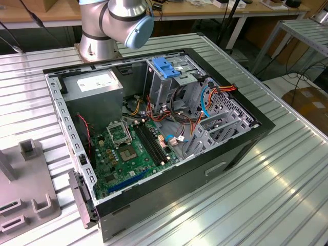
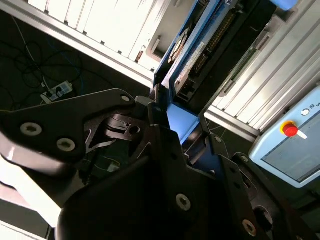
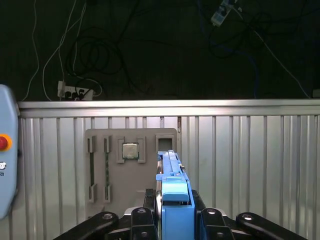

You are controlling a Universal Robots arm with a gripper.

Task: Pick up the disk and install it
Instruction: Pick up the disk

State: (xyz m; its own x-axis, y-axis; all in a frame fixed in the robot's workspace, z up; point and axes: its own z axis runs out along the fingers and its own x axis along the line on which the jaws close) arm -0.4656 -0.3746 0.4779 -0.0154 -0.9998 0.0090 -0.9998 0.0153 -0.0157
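Disk [image 3: 170, 167] clamped edge-on between jaws of gripper [image 3: 174, 215], blue rail pinched from both sides. Ribbed table [image 3: 250, 160] and grey parts tray [image 3: 100, 142] seen beyond jaws.

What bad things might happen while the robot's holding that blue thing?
The gripper grips the disk by one end, so it might slip and drop onto the grey tray or table. Inside the computer, loose cables beside the drive cage might snag it.
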